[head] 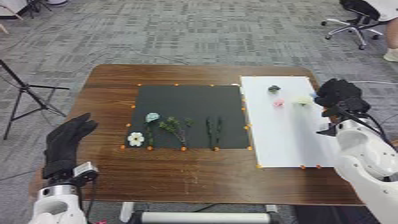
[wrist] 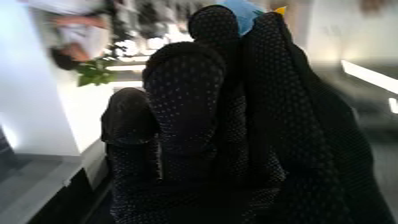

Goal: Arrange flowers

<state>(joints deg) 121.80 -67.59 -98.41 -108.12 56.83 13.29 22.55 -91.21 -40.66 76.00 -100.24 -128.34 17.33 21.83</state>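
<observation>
At the right edge of the white sheet (head: 289,135), my right hand (head: 344,97) holds a light blue flower (head: 314,95). In the right wrist view, my right hand (wrist: 209,115) pinches the blue flower (wrist: 242,12) between its fingertips, which hide part of it. A dark flower (head: 274,89), a pink flower (head: 278,103) and a pale yellow one (head: 302,100) lie on the sheet. The black mat (head: 182,97) holds a pale blue bloom (head: 152,117), a white flower (head: 135,139), leafy sprigs (head: 175,131) and two slim green stems (head: 213,132). My left hand (head: 67,142) is open at the table's left.
Orange tabs (head: 184,148) line the edges of the mat and sheet. Brown tabletop (head: 178,175) surrounds them. A black tripod (head: 28,92) stands on the floor at the left, and an office chair (head: 355,22) is at the back right.
</observation>
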